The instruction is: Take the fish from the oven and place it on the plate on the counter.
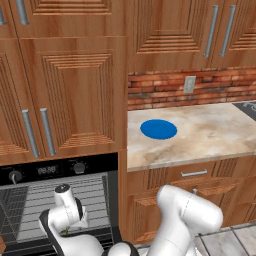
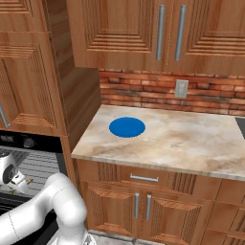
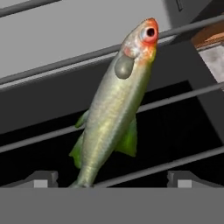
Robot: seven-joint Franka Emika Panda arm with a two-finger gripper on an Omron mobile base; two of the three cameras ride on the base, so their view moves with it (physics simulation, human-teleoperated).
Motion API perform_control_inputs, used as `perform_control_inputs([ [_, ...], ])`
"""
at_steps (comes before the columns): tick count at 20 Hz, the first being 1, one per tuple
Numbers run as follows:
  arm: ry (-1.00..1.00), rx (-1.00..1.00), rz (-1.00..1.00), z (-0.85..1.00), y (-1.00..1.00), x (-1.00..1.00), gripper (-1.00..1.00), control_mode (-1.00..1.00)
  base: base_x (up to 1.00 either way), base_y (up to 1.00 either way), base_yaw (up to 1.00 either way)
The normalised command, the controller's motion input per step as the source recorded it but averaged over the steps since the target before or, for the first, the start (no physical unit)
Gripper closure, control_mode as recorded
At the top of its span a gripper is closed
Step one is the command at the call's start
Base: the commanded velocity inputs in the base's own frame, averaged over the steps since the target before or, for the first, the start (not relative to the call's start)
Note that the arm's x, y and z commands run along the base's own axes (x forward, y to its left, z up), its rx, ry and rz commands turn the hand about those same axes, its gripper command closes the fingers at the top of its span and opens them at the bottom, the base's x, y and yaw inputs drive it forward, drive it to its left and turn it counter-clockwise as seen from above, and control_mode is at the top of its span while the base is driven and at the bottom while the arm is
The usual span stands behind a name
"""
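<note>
Gripper [image 3: 112, 181] fingertips are seen spread wide at the bottom of the hand view, one at lower left and one at lower right, with the tail end of the fish [image 3: 114, 105] lying between them and nothing yet pinched. The fish is stretched diagonally across the grey bars of the wire rack [image 3: 183, 89], its red-tinged head toward the upper right of the frame and its thin tail toward the lower centre, so it rests inside the oven [image 1: 50, 172] rather than on the counter [image 1: 210, 135]. In the left base view the wrist is reached down into the open oven cavity at lower left, and a small green speck just below it is probably the fish, though it is too small to be sure. The grasp would best be taken further up the body, where the flanks are fullest, rather than at the tapering tail, which could slip out when the fingers are closed. The hand should be advanced along the fish and lowered until the tips pass beside the body without catching a rack bar. The plate [image 1: 158, 129] lies bare and blue on the counter, up and to the right of the oven, well apart from the fish.
</note>
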Motion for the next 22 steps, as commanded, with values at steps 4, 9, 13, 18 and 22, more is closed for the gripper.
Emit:
perform_control_inputs([
  [4,-0.05,0.00,-0.08,0.33,0.00,0.00,-1.00,-1.00,0.00,0.00,0.00],
  [9,-0.05,0.00,-0.12,0.41,0.00,0.14,-1.00,-1.00,0.00,0.00,0.00],
  [13,0.00,0.00,-0.13,0.09,-0.02,0.07,-1.00,-1.00,0.00,0.00,0.00],
  [18,0.00,0.00,-0.11,-0.19,0.00,0.09,-1.00,-1.00,0.00,0.00,0.00],
  [22,0.00,0.00,-0.06,-0.19,0.00,0.28,-1.00,-1.00,0.00,0.00,0.00],
])
